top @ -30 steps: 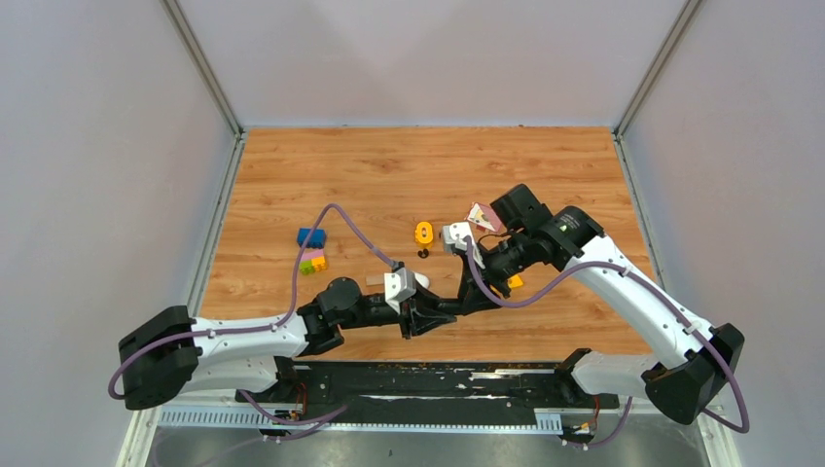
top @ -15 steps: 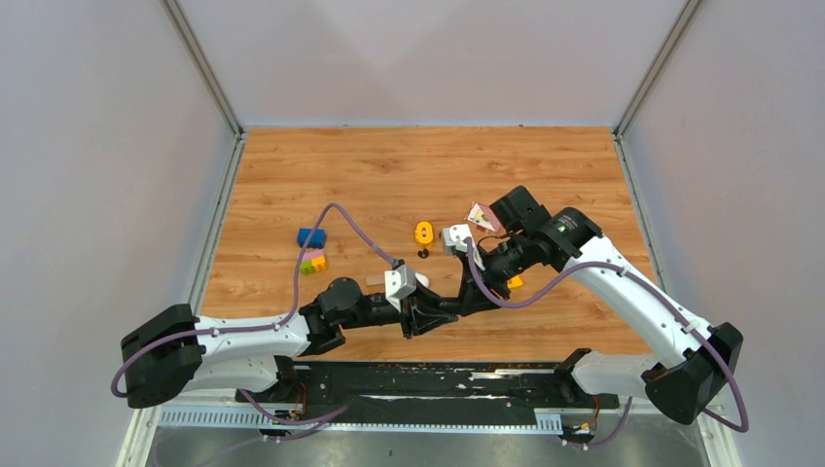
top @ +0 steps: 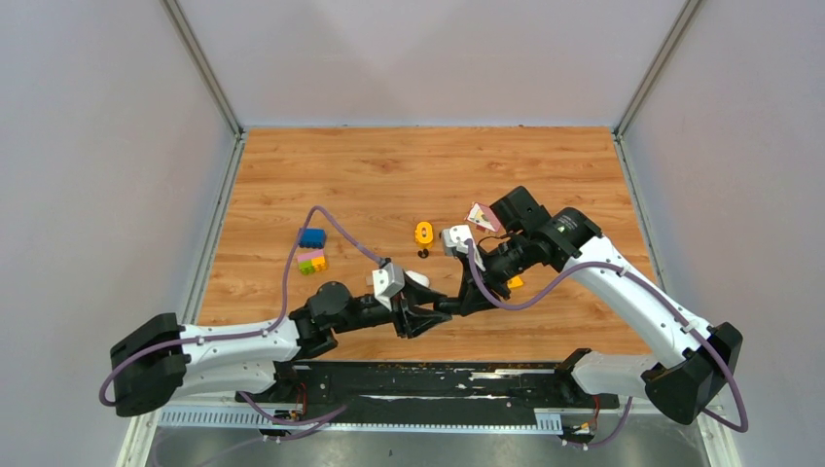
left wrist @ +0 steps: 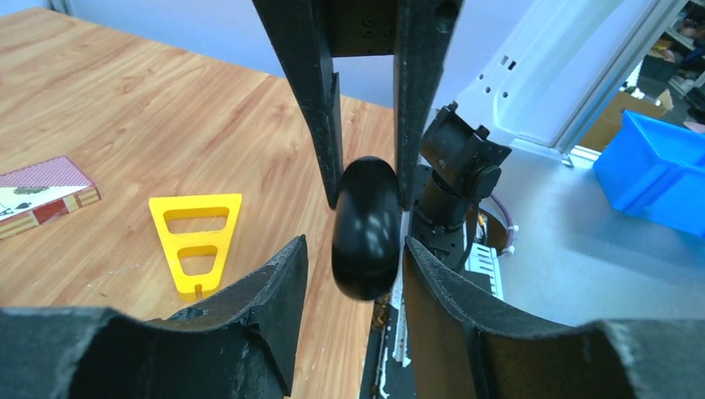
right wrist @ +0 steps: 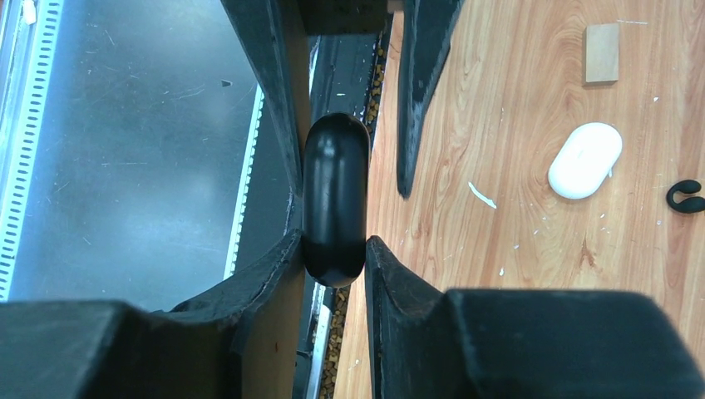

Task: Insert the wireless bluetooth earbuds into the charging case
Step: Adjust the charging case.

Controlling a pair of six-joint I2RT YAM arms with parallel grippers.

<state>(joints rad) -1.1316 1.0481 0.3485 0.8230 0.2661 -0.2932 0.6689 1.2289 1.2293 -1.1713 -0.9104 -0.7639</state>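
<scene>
My right gripper (right wrist: pixel 332 245) is shut on a black oval charging case (right wrist: pixel 334 195), closed, held above the table's near edge. The case also shows in the left wrist view (left wrist: pixel 366 229). My left gripper (left wrist: pixel 356 249) is open, its jaws on either side of the case's free end with a gap on one side. The two grippers meet tip to tip in the top view, left gripper (top: pixel 428 317) and right gripper (top: pixel 455 304). A small black hooked piece (right wrist: pixel 686 196), maybe an earbud, lies on the wood. No other earbud can be made out.
A white oval case (right wrist: pixel 585 160) and a tan block (right wrist: pixel 602 52) lie on the wood. A yellow triangle (left wrist: pixel 195 241), a picture card (left wrist: pixel 41 187), an orange oval piece (top: pixel 424 232) and coloured bricks (top: pixel 311 249) lie around. The black base rail (top: pixel 428 379) is below the grippers.
My left arm has pulled its elbow and wrist a little to the left. Its jaws stay at the black case. My right arm holds still.
</scene>
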